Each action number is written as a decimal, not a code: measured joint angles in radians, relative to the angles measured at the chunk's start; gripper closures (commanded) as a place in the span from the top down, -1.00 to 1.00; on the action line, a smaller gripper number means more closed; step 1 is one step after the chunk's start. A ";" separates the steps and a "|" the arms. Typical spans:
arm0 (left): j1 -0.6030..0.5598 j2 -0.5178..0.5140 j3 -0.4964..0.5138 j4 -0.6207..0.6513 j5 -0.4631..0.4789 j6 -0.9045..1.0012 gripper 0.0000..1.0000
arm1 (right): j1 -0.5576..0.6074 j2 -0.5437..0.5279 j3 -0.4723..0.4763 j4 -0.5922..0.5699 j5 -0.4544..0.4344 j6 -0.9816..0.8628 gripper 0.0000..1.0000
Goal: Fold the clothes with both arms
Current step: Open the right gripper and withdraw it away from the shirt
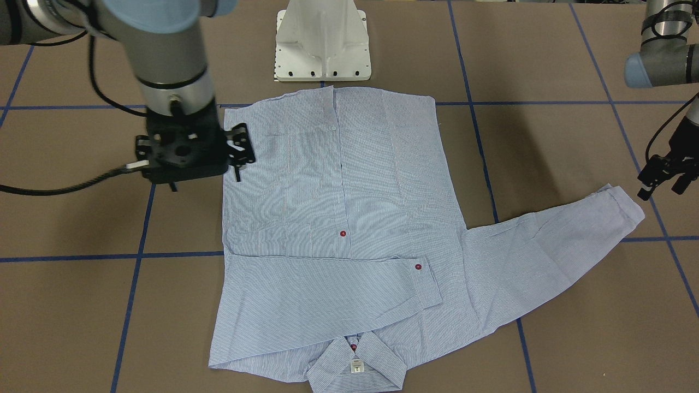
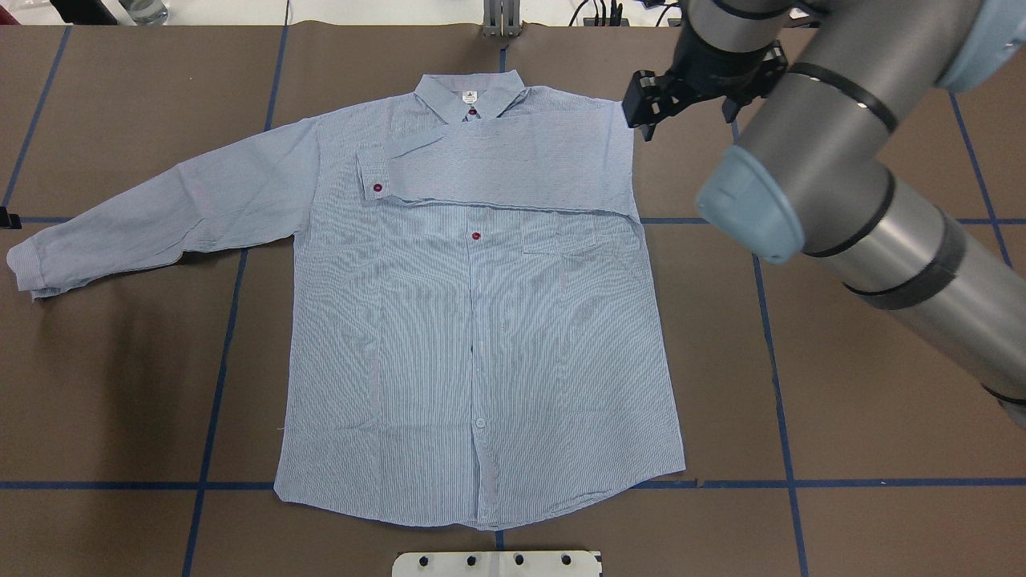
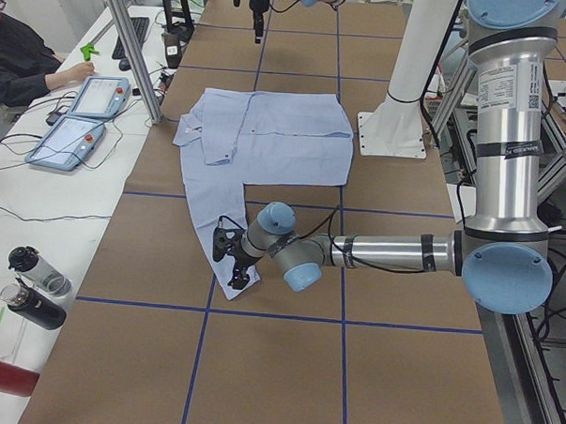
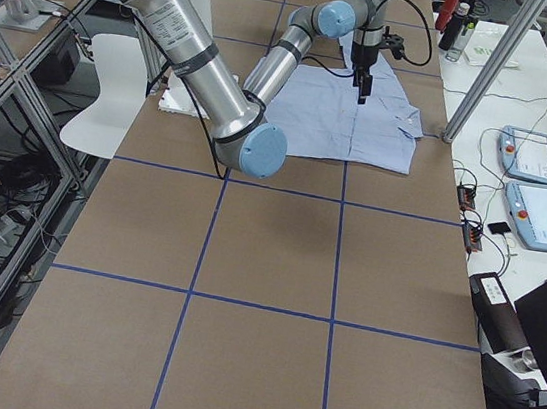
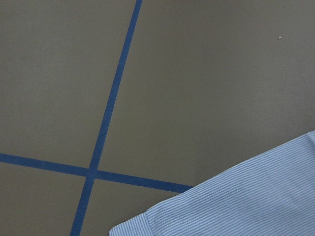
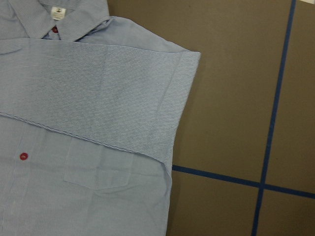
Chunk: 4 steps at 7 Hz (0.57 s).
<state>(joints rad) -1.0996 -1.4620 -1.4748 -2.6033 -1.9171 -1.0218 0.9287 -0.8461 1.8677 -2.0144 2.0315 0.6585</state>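
Note:
The light blue-and-white striped shirt (image 2: 473, 336) lies flat and face up, collar (image 2: 469, 94) at the far edge. One sleeve is folded across the chest, with its cuff (image 2: 375, 178) near a red button. The other sleeve stretches out sideways to its cuff (image 1: 622, 203). My right gripper (image 2: 688, 120) hovers open and empty beside the folded shoulder; its wrist view shows that folded edge (image 6: 184, 93). My left gripper (image 1: 665, 185) hangs open and empty just beyond the outstretched cuff, which fills the corner of its wrist view (image 5: 236, 206).
The white pedestal base (image 1: 323, 43) stands by the shirt's hem. Blue tape lines (image 2: 773, 361) cross the brown table. Along the far side, past a metal post (image 3: 130, 46), a seated person (image 3: 17, 60) has two tablet controllers (image 3: 95, 96); bottles (image 3: 35, 286) lie nearby.

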 measured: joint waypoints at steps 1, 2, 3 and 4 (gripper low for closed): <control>0.025 0.001 0.059 -0.078 0.026 -0.034 0.61 | 0.043 -0.079 0.057 -0.001 0.048 -0.006 1.00; 0.036 0.001 0.112 -0.147 0.036 -0.055 0.44 | 0.069 -0.146 0.105 -0.002 0.079 -0.006 1.00; 0.040 0.002 0.139 -0.181 0.039 -0.066 0.38 | 0.081 -0.184 0.131 -0.009 0.094 -0.002 1.00; 0.049 0.002 0.149 -0.195 0.040 -0.070 0.37 | 0.087 -0.206 0.138 -0.015 0.099 0.001 1.00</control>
<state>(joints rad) -1.0503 -1.4604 -1.3258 -2.7981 -1.8766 -1.0917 1.0160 -1.0522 2.0057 -2.0292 2.1307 0.6598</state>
